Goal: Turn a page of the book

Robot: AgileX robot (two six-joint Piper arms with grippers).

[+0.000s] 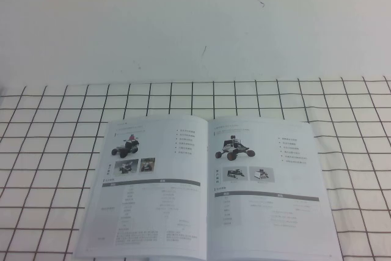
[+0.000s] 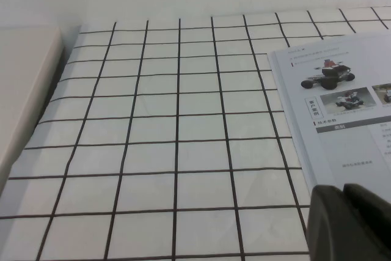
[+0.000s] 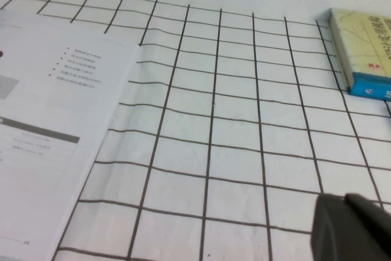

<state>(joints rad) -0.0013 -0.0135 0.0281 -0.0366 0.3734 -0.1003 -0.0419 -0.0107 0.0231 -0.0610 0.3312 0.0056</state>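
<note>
1. One book [image 1: 208, 191] lies open and flat on the gridded table [image 1: 55, 151], two pages showing; the right page [image 1: 269, 187] lies flat.
2. Two end effectors: left end effector [image 2: 351, 224] by the book's left edge, right end effector [image 3: 351, 227] over bare grid; both are closed and empty.
3. One box [image 3: 363, 50] lies well apart.

You've got one book [image 1: 208, 191] lying open on one grid cloth [image 1: 55, 151], showing two facing pages: one left page [image 1: 149, 187] and one right page [image 1: 269, 191]. Each page carries one large wheeled-robot photo, two small photos and one grey-headed table. Two grippers show, one per wrist view: left gripper [image 2: 351, 224] near the book's left edge, right gripper [image 3: 351, 227] over bare cloth. One boxed item with a blue end [image 3: 363, 50] and one pale slab [image 2: 24, 84] sit off to the sides.
</note>
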